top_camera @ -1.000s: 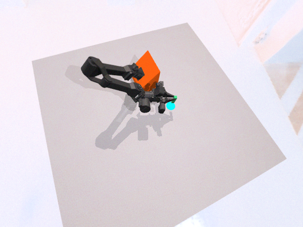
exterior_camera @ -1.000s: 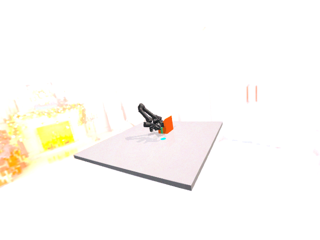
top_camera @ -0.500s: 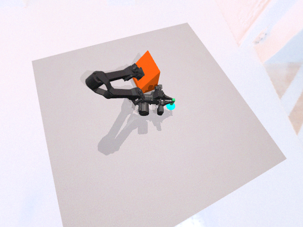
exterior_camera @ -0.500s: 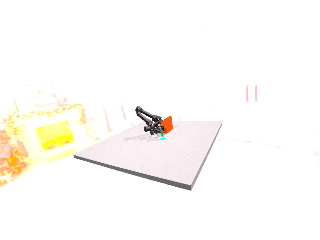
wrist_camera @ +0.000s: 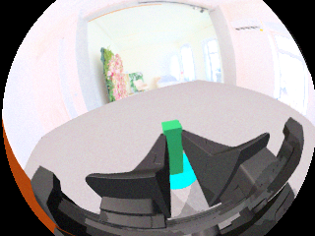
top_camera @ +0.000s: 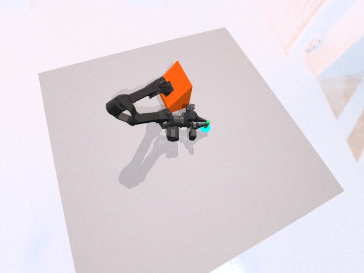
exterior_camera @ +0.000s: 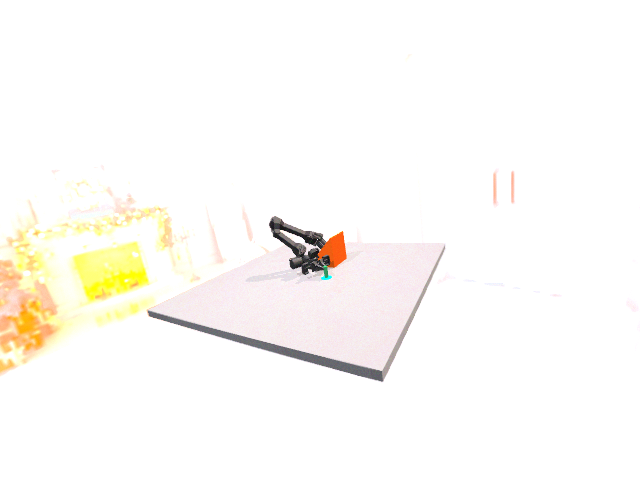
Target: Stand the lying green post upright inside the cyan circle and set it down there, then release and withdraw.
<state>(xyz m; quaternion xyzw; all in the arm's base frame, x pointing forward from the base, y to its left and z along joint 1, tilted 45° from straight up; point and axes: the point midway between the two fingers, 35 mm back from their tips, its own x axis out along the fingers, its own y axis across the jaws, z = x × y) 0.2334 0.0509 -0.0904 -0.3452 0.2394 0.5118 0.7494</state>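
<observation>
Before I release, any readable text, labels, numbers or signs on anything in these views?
None: no readable text in any view.
Green post, shut in the gripper: plain, unmarked.
Cyan circle: plain disc, no sign.
Orange block: bare faces.
Arm: no brand or number legible.
Background: blurred, nothing to make out.

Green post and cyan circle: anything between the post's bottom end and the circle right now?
Nothing shows between them. In the exterior view the green post stands upright in the claw, its foot at the cyan circle; whether it touches is too small to tell.
</observation>
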